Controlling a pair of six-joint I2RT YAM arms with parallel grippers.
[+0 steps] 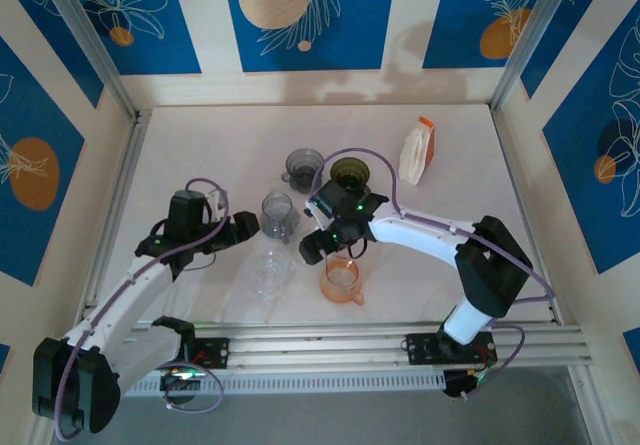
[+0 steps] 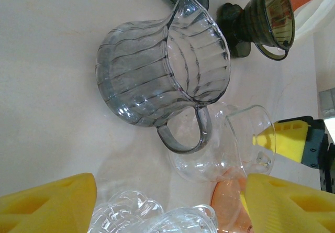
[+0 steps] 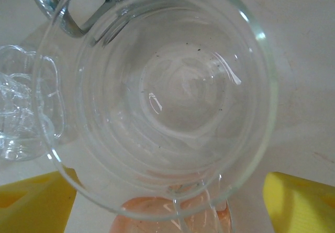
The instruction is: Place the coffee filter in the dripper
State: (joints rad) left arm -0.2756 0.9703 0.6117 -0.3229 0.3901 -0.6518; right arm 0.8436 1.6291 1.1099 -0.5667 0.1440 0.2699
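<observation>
Clear glass jug interior close-up, right wrist view

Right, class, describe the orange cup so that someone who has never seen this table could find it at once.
Take the white table, then the right hand over its middle. Directly on the arm-base side of that hand stands the orange cup. It alone is see-through orange; its neighbours are clear, smoky grey or dark olive.
</observation>
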